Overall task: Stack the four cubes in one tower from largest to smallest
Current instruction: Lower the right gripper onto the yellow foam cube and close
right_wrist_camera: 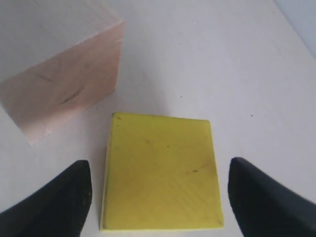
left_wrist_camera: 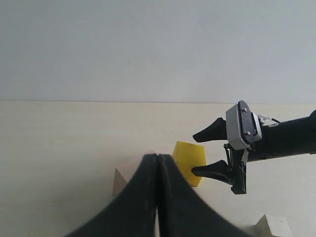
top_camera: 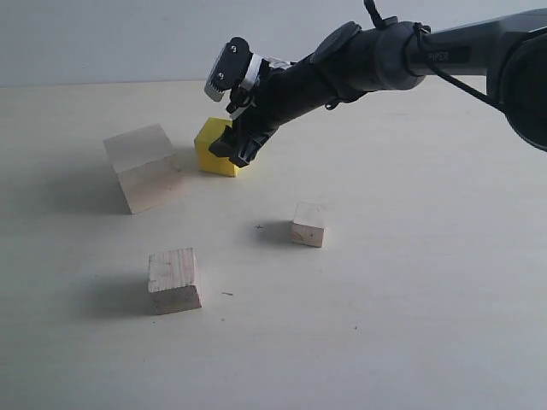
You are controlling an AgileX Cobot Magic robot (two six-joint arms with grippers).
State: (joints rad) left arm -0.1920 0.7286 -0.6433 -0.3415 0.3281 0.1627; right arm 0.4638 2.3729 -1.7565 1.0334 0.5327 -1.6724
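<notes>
Stacking is not yet begun: the large cube [top_camera: 144,166], medium cube [top_camera: 173,280] and small cube [top_camera: 308,224] are scattered on the table [top_camera: 410,299]. The yellow cube [top_camera: 218,147] is straddled, ungripped, by the wide-spread right gripper [left_wrist_camera: 193,153]; the left gripper [left_wrist_camera: 157,163] is clenched, empty.

The right arm [top_camera: 376,55] is built of dark grey and black tubular links with rounded joint housings; small pale lettering is printed on one link. A thin black cable [top_camera: 370,10] is routed along it. A silver-white bracket [top_camera: 226,70], fixed with small dark screws, is mounted at the wrist. Matte black, tapered jaws are fitted to the right gripper [left_wrist_camera: 194,153] and the left gripper [left_wrist_camera: 157,160].
</notes>
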